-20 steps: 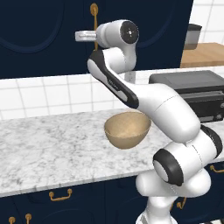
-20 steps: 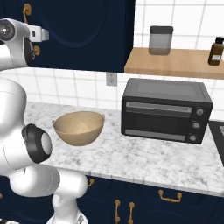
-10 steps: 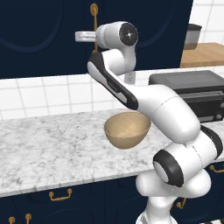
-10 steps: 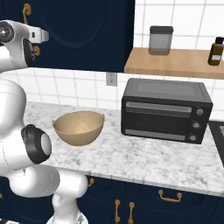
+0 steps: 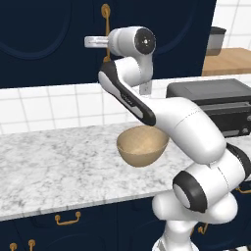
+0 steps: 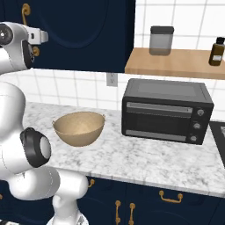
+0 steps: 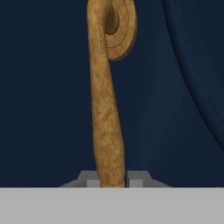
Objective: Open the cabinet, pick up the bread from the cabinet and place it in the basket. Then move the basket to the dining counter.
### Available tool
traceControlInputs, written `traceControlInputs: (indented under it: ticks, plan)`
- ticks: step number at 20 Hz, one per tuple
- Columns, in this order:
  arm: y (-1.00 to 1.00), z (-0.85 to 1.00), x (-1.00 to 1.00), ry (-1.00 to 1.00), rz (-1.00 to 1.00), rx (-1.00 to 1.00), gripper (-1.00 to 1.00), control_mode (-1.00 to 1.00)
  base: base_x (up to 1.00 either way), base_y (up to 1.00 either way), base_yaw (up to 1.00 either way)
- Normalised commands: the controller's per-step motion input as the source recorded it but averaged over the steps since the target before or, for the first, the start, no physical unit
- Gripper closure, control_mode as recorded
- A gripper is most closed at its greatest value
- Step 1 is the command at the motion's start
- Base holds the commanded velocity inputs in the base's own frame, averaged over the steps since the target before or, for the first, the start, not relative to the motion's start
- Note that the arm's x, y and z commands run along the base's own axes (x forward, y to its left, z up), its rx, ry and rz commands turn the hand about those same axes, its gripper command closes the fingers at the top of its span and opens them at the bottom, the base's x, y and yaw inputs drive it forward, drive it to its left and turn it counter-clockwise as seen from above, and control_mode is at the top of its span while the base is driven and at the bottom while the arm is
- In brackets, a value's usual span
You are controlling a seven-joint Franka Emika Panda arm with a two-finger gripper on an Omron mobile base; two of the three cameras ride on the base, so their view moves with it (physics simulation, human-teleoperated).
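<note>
The dark navy wall cabinet point(image 5: 49, 39) is closed, so the bread is hidden. Its long brass handle point(image 7: 105, 109) runs down the hand view and passes between the two fingertips of my gripper point(image 7: 111, 179), which is shut on the handle's lower part. In the left base view the arm reaches up to the handle point(image 5: 105, 12) at the door's edge. The round tan basket point(image 5: 142, 145) sits upright and empty on the marble counter, below the raised arm; it is also in the right base view as the basket point(image 6: 79, 127). The dining counter is out of view.
A black toaster oven point(image 6: 165, 110) stands on the marble counter point(image 5: 59, 166) to the right of the basket. Above it a wooden shelf point(image 6: 176, 63) carries a jar point(image 6: 161, 40) and a brown bottle point(image 6: 217, 51). Navy drawers with brass pulls point(image 5: 67, 218) run below.
The jaws have closed onto the brass handle. The arm has sunk slightly and the basket has stayed where it was.
</note>
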Motion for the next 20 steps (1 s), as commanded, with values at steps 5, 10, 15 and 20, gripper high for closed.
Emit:
traceControlInputs:
  ticks: [5, 10, 15, 20]
  plan:
    - [0.0, 0.31, -0.86, 0.0, 0.0, 0.0, 1.0, -1.0, 0.0, 0.0, 0.0]
    - [-0.38, 0.24, -1.0, 0.0, 0.02, 0.0, 1.0, -1.0, 0.0, 0.0, 0.0]
    - [-0.75, 0.07, -1.0, -0.01, 0.03, 0.01, 1.0, -1.0, 0.0, 0.0, 0.0]
    - [-0.62, 0.09, -1.0, 0.02, 0.0, 0.0, 1.0, -1.0, 0.0, 0.0, 0.0]
